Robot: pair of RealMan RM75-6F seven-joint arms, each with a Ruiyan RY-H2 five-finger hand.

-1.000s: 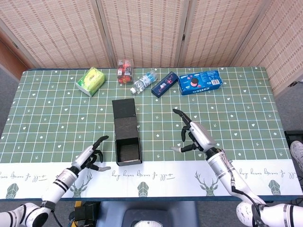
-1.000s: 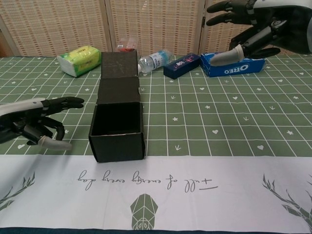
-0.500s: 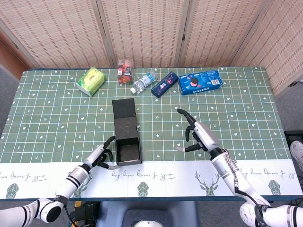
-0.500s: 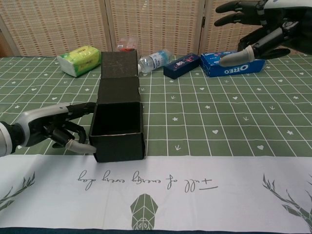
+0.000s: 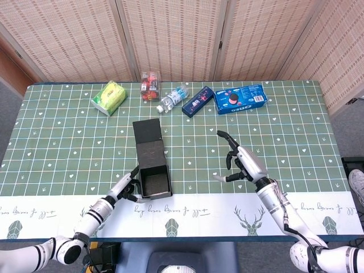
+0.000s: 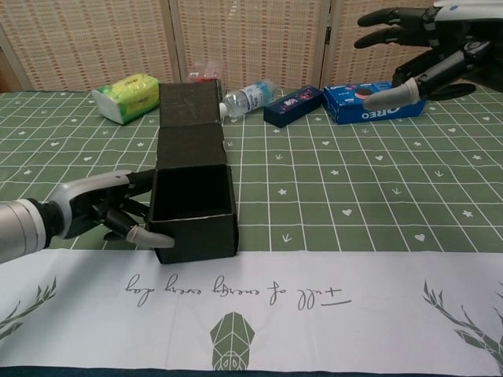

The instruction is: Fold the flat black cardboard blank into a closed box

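The black cardboard box [image 5: 153, 176] [image 6: 193, 206] stands open-topped near the table's front edge, its lid flap [image 5: 148, 132] [image 6: 189, 102] raised behind it. My left hand [image 5: 126, 186] [image 6: 110, 210] presses against the box's left wall, fingers touching the cardboard, thumb at the front corner. My right hand [image 5: 243, 164] [image 6: 416, 47] hovers open, well to the right of the box, fingers spread and holding nothing.
Along the back lie a green tissue pack [image 5: 109, 96], a red snack pack [image 5: 150, 84], a water bottle [image 5: 172, 99], a dark blue box [image 5: 198, 101] and a blue Oreo pack [image 5: 241, 98]. A white runner [image 6: 314, 314] covers the front edge.
My left hand slid right from beside the box until it touches its left wall; the box shifted slightly right and turned. My right hand drifted a little to the right.
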